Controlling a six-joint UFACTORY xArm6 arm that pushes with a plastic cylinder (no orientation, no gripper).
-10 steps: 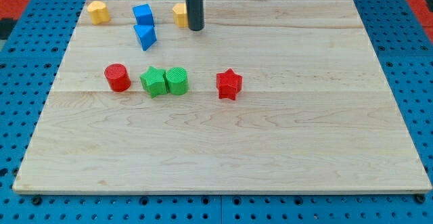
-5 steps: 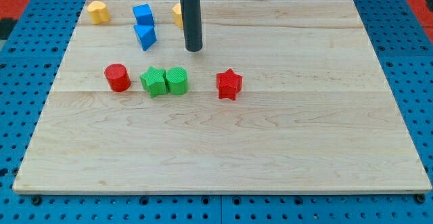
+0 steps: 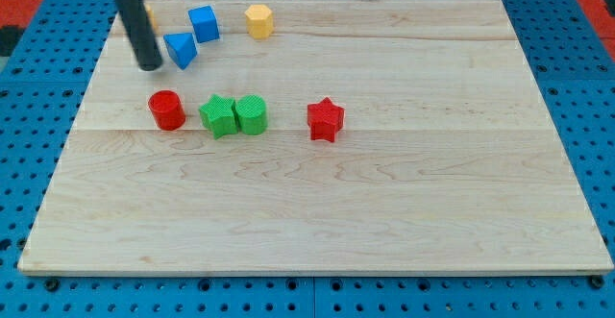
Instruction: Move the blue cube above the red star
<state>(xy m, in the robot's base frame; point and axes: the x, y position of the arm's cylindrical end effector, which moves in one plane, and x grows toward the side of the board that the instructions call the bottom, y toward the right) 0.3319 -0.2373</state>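
— Where is our blue cube (image 3: 203,22)?

— Near the view's top left of the tabletop (image 3: 404,212), well apart from the red star (image 3: 325,119). We want it above the star, so that job is not done yet.

— And my tip (image 3: 149,66)?

— It sits just left of the blue triangle block (image 3: 180,49), below and left of the cube. We have no gripper, just a rod, so nothing opens or shuts.

— What is left?

— We think we must get to the cube's left side and push it right, past the yellow block (image 3: 258,19).
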